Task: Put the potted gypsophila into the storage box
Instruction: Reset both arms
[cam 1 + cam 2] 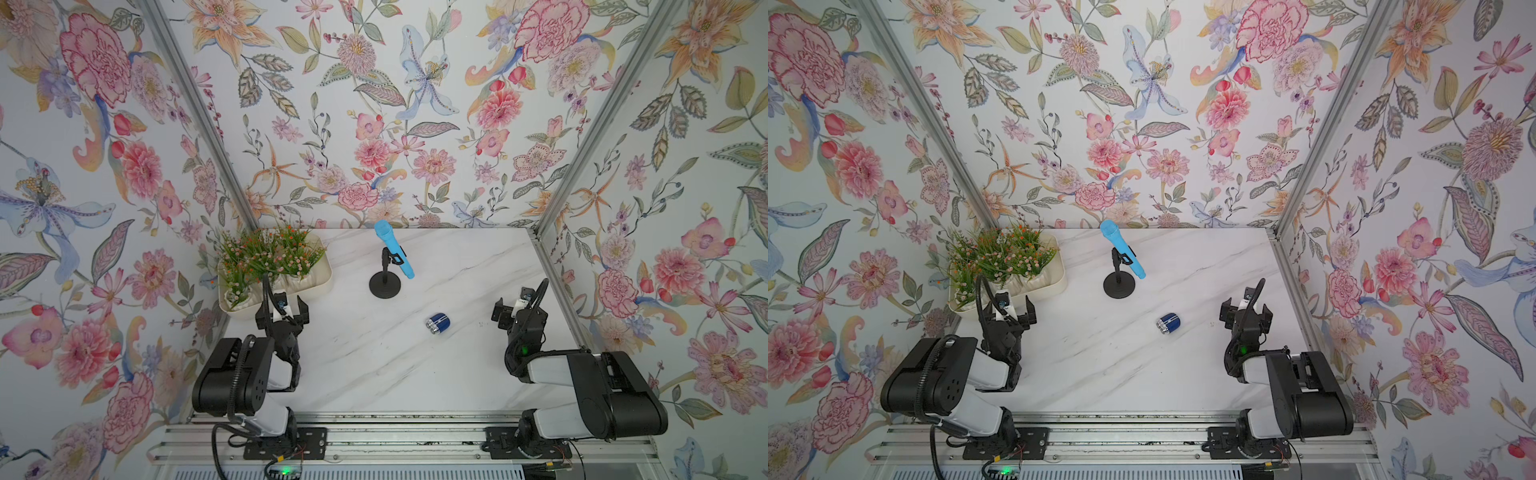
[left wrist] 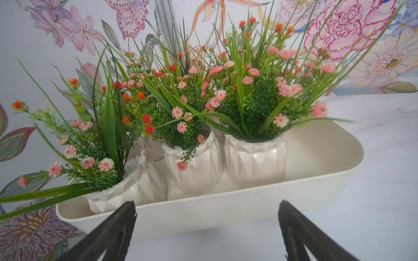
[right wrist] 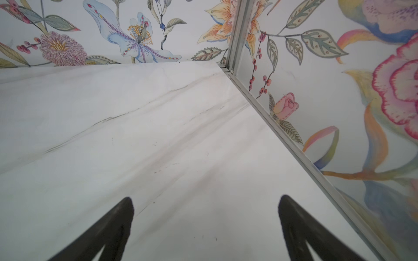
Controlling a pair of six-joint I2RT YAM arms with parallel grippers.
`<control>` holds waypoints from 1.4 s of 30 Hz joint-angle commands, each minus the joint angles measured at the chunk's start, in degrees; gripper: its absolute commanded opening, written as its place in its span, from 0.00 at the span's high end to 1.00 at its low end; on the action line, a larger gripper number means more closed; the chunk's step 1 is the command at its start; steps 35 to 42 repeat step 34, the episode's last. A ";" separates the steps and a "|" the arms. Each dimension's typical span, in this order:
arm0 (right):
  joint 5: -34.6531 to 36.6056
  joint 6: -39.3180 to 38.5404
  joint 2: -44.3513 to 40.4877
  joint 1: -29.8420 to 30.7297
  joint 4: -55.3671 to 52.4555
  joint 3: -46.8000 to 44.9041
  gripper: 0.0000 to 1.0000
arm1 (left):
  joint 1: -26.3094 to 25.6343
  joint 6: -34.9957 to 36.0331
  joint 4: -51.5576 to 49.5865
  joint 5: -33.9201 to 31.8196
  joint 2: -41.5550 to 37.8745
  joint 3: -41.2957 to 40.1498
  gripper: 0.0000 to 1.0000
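Step in hand: judged as the close of the job, with no pot seen loose on the table [image 1: 457, 270]. Best done by backing the left gripper [image 1: 282, 313] straight off, slowly, jaws kept wide, clear of the trailing leaves and without nudging the storage box [image 1: 327, 268].
Storage box: far left corner of the table, close against the wall.
Potted gypsophila [image 1: 270, 253]: all inside the storage box, crowded together, exact count hidden under foliage.
Leftmost pot [image 2: 113, 192]: leaning toward the near rim; worth righting for a tidy finish.
Left gripper: fingers spread wide and empty, just in front of the box's near wall, seemingly apart from it. Nearest pots beyond that wall, ahead of the fingertips and not between them.
Microphone [image 1: 395, 249]: blue, clipped on a black stand, mid-table, well apart from the box.
Blue cylinder [image 1: 437, 324]: lying alone, nearer the front.
Right gripper [image 1: 1246, 311]: fingers spread wide and empty, over bare table by the right wall, well apart from every pot.
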 commanded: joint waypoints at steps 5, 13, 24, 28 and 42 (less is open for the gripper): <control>-7.13 -3.62 4.13 0.26 8.36 0.60 0.00 | -0.59 0.98 3.50 -1.35 0.15 0.56 0.01; -13.29 -0.95 4.61 -3.95 3.82 3.31 0.00 | -0.88 1.29 3.33 -1.70 0.25 0.57 0.00; -13.00 -1.15 4.39 -3.78 4.35 2.96 0.00 | -0.98 1.51 2.79 -1.34 0.25 0.56 0.00; -13.01 -1.12 4.39 -3.78 4.32 2.93 0.00 | -0.94 1.58 2.51 -1.28 0.34 1.44 0.00; -13.01 -1.07 4.39 -3.78 4.30 2.92 0.00 | -1.26 2.12 1.97 -1.09 0.27 2.49 0.00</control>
